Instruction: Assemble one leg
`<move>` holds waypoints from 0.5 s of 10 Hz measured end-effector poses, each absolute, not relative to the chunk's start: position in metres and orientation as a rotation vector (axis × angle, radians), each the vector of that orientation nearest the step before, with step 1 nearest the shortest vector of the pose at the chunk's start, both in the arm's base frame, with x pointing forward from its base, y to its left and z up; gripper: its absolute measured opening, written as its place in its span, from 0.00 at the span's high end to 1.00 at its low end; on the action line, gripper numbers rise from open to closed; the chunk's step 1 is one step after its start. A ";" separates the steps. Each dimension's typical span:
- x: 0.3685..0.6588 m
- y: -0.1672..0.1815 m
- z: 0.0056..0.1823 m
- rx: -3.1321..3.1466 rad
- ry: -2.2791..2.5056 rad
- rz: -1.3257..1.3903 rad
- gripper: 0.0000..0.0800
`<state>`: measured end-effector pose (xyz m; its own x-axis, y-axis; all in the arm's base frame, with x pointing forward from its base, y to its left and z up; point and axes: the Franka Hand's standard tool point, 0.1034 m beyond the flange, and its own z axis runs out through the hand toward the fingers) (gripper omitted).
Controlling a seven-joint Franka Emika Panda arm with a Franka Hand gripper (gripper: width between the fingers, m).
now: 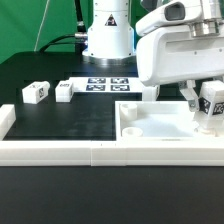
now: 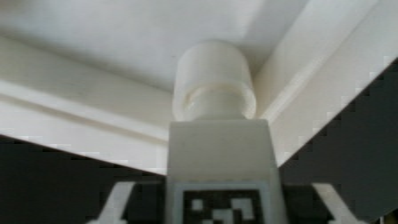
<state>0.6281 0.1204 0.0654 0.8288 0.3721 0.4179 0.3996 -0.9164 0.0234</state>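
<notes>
My gripper is shut on a leg, a chunky white block with a black-and-white tag. It holds the leg upright over the near right corner of the large flat white panel. In the wrist view the leg sits between my fingers, its rounded peg end close to the panel's corner. I cannot tell whether the peg touches the panel. Two more legs lie loose on the black table at the exterior view's left.
The marker board lies flat behind the panel, by the arm's base. Long white border rails run along the front and the left side of the black mat. A round socket shows in the panel.
</notes>
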 end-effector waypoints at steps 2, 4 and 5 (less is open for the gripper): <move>0.629 0.117 0.065 -2.943 -0.616 -0.661 0.64; 0.631 0.114 0.065 -2.941 -0.606 -0.702 0.64; 0.631 0.114 0.065 -2.940 -0.605 -0.711 0.64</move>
